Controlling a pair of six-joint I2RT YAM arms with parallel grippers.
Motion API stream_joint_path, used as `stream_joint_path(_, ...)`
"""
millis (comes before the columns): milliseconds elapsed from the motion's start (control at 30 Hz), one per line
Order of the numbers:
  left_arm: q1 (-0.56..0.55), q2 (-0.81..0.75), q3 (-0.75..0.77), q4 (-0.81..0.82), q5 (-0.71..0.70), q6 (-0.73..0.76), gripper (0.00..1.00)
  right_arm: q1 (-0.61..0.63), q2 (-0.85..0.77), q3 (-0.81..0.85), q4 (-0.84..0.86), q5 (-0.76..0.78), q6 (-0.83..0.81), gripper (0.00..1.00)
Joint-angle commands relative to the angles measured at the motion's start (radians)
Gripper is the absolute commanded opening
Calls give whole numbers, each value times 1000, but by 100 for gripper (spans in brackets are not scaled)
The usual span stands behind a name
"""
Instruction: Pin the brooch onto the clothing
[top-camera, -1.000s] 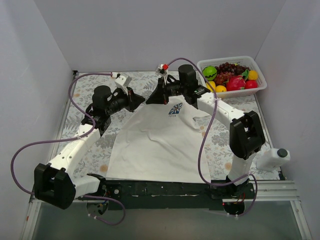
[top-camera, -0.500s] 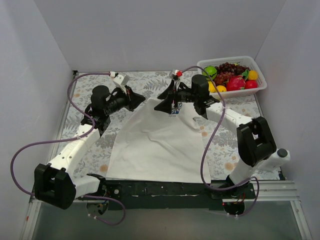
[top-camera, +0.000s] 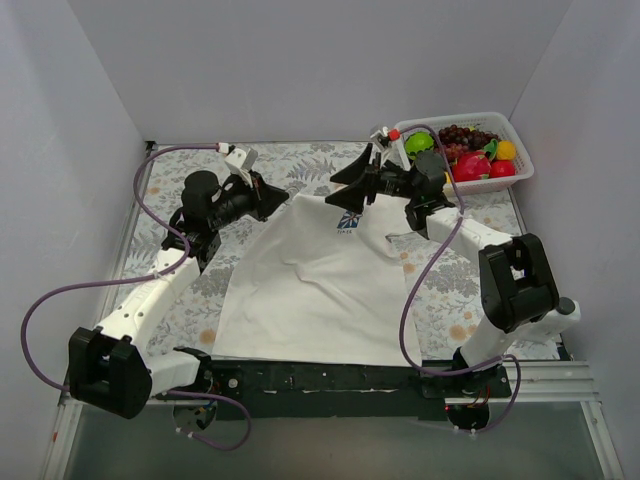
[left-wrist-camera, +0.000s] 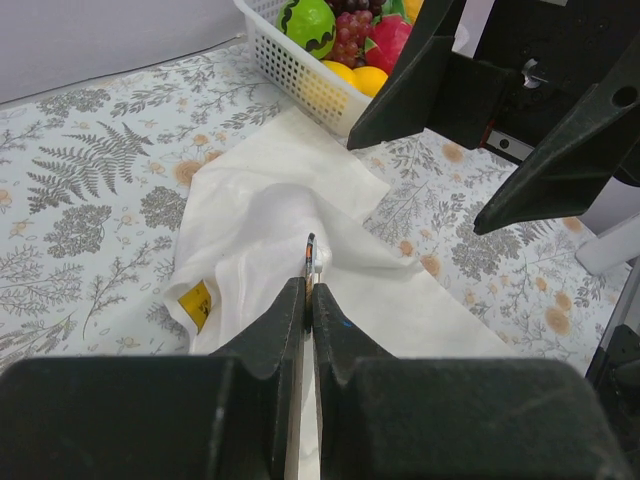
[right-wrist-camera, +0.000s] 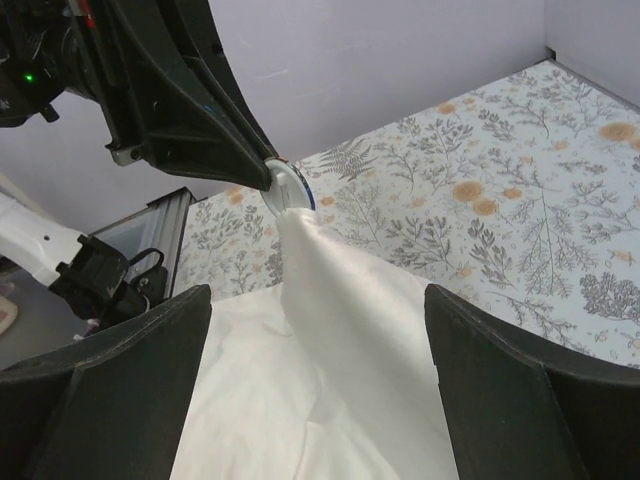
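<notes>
At far right, a basket (top-camera: 478, 186) holds fruit (top-camera: 470, 165); left fingers (left-wrist-camera: 272, 335) pinch the T-shirt (top-camera: 310, 290), right fingers (right-wrist-camera: 505, 395) gape.

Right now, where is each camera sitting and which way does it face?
Top external: above and behind the robot, looking down on the shirt; both arms show.
Left wrist: on the left arm, facing the fruit basket; left gripper pinches the shirt.
Right wrist: on the right arm, facing the left arm; open right gripper frames it.
Shared: both wrist views show the pinched fold.
</notes>
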Motion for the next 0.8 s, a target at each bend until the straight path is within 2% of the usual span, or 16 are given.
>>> stream_joint_path(0, 5, -4, 55, 12, -33, 8, 0, 5, -10, 63, -153, 58, -99, 94)
stream_joint_path(167, 3, 42, 100, -23, -92, 11, 0, 5, -23, 126, -416, 199, -230, 95)
stream_joint_path(200, 3, 53, 133, -39, -130, 17, 0, 6, -21, 159, -517, 256, -253, 95)
stream_joint_path(267, 3, 96, 175, -105, -180, 31, 0, 11, -23, 196, -605, 354, -313, 95)
stream_joint_path(300, 3, 108, 213, -122, -272, 34, 0, 16, -18, 233, -698, 395, -331, 96)
stream_joint_path(367, 3, 149, 255, -163, -375, 30, 0, 20, -12, 268, -779, 504, -373, 97)
stream_joint_path(433, 3, 183, 319, -197, -547, 14, 0, 26, 3, 333, -887, 581, -390, 98)
stream_joint_path(500, 3, 263, 382, -232, -634, 7, 0, 33, 19, 370, -960, 671, -416, 98)
stream_joint_path(533, 3, 295, 453, -281, -740, -5, 0, 34, 25, 399, -1015, 698, -422, 98)
stream_joint_path(600, 3, 423, 553, -359, -822, -15, 0, 34, 31, 413, -1050, 752, -426, 98)
stream_joint_path(633, 5, 471, 650, -438, -871, -27, 4, 34, 28, 411, -1061, 767, -428, 98)
stream_joint_path(700, 3, 586, 728, -520, -888, -38, 41, 34, 13, 396, -1075, 798, -417, 98)
stream_joint_path(733, 3, 609, 762, -575, -889, -64, 65, 34, 6, 387, -1080, 819, -410, 98)
stream_joint_path(767, 3, 625, 784, -588, -902, -81, 98, 34, -3, 362, -1080, 839, -405, 98)
